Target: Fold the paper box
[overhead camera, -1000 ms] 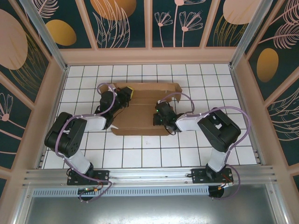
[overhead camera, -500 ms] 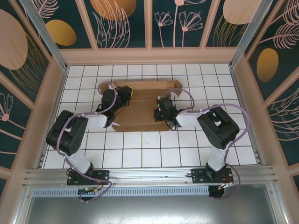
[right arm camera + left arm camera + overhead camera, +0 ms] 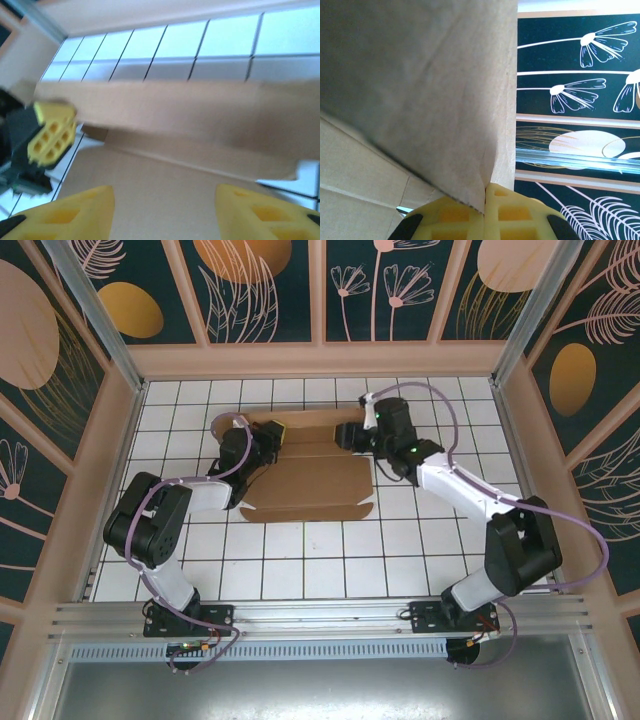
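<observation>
- The paper box [image 3: 310,480] lies on the white-tiled tabletop [image 3: 330,560]. It is a brown cardboard sheet, partly formed: the base panel is flat, and the far long flap [image 3: 165,107] appears tilted up along the box's far edge.
- At the box's far-left corner, the left gripper [image 3: 270,439] has its jaws closed on a standing side flap [image 3: 435,100]. The sheet's edge sits pinched between the yellow fingers [image 3: 515,215].
- At the box's far-right corner, the right gripper [image 3: 348,435] hovers with its jaws parted and nothing between them. The far long flap lies just beyond its fingertips.
- Expect the box to be light and thin. It should be stiff across each panel yet ready to hinge at its score lines. It will likely slide on the smooth tiles if you push it with only one hold.
- Take each flap by its free edge, away from slots and tabs, where the board may crease or tear. Keep the left hold as your anchor while you fold along the score.
</observation>
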You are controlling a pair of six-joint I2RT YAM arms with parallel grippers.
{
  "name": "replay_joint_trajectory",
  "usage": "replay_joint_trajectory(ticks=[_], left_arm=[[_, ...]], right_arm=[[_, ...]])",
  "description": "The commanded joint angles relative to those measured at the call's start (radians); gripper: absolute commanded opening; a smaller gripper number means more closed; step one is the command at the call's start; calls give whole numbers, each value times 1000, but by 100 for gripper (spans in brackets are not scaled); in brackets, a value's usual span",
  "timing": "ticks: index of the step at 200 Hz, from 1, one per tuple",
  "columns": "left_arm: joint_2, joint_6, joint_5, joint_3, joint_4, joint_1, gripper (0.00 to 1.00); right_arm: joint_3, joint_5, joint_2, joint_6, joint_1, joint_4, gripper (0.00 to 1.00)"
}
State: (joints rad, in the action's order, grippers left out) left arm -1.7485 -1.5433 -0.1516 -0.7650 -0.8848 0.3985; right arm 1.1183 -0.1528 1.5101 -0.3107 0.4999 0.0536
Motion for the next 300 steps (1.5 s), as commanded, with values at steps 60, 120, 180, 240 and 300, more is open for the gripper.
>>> replay_joint_trajectory(ticks=[60,120,180,240,300], left_arm=[[-23,-9,7,-28,106,1,0],[-35,-14,-8,-45,110,1,0],[-24,-21,-22,-46,104,0,0],[-19,-43,-28,-56,101,0,0],[-9,-46,-33,-54,98,-2,0]], right_arm=[[262,-8,222,-93,-120,203,58],[298,-116,314,-153,-137,171,58],[370,-221,360,-155,-143,167,58],[388,-256,382,-183,-147,181,60],[335,-460,411,-345,-181,-7,54]])
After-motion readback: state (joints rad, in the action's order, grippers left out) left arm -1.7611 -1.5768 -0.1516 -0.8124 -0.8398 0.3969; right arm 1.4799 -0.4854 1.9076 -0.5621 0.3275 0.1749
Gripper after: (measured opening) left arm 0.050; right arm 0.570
